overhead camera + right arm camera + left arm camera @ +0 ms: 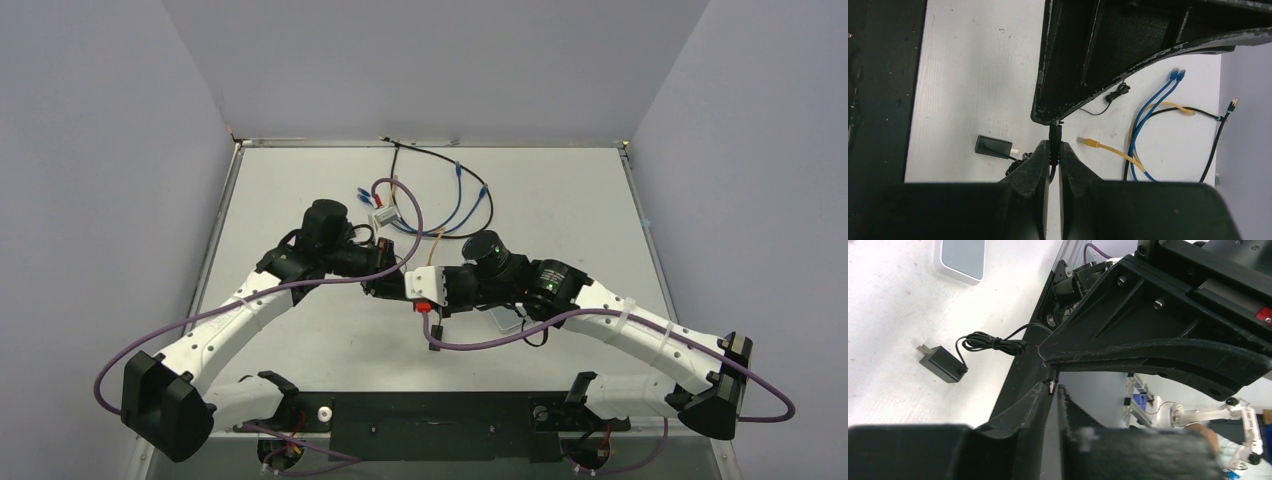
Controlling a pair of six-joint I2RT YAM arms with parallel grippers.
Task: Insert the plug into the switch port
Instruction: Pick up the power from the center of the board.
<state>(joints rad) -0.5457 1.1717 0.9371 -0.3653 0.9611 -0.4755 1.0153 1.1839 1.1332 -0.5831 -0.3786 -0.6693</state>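
The plug (pixel 1054 135) is a thin black barrel on a black cable, and both grippers meet on it above the table's middle. My right gripper (pixel 1054 148) is shut on its black barrel. My left gripper (pixel 1054 388) is shut too, and the plug's pale tip (pixel 1050 386) pokes out at its fingertips. In the top view the left gripper (pixel 390 285) and right gripper (pixel 410 288) touch tip to tip. The white box with the grey face (pixel 960 260) lies flat on the table, partly under the right arm (pixel 503 318). Its switch port is not visible.
A black adapter (pixel 943 365) with a coiled cable (pixel 993 343) lies on the table below the grippers. Blue (pixel 1153 100), yellow (pixel 1108 148) and black (pixel 1215 145) network cables lie at the far side. A black base plate (pixel 430 410) runs along the near edge.
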